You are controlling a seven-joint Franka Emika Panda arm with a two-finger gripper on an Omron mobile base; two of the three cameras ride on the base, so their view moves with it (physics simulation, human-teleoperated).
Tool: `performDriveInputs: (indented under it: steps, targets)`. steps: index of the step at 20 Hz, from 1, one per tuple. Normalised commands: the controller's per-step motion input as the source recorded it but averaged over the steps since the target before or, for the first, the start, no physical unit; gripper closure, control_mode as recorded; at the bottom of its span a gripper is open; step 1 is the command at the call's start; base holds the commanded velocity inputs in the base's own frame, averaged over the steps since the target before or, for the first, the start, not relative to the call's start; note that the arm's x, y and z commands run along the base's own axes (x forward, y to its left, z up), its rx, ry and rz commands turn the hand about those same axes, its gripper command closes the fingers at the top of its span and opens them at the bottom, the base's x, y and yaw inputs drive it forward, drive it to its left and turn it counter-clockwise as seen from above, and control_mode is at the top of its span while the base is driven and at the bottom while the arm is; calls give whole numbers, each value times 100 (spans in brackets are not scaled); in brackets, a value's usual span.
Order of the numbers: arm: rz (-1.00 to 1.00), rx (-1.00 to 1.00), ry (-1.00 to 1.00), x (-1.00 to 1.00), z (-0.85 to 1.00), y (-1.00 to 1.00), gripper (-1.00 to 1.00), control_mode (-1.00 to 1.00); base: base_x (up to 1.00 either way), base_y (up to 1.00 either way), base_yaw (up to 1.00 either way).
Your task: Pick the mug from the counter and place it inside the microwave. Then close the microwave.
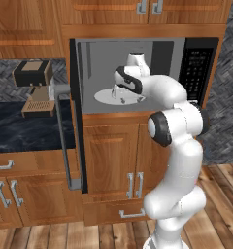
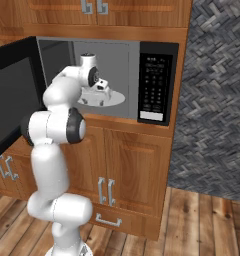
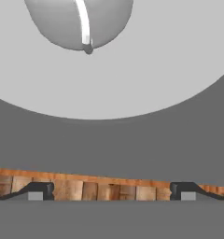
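No readable text, label, brand or number anywhere. Rows of pale marks on the microwave's button panel (image 2: 154, 89), too small and blurred to make out. Nothing printed on the coffee machine (image 1: 34, 85).

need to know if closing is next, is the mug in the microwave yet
In: the mug sits on the turntable inside the microwave.

The microwave (image 1: 138, 73) cavity at upper centre stands open, its door (image 1: 75, 112) swung out left, with my arm and gripper still reaching in over the mug (image 3: 79, 21) on the turntable (image 3: 132, 79).
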Motion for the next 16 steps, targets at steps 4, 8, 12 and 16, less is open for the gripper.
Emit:
performDriveInputs:
  steps: [4,8,12,16]
  targets:
    - [0,0,-18,-58,5,0,-100,-100,0,0,0]
    - [0,0,-12,-46,35,0,-100,-100,0,0,0]
    - [0,2,-8,-66,39,0,-100,-100,0,0,0]
    - [0,2,-8,-74,47,-1,-100,-100,0,0,0]
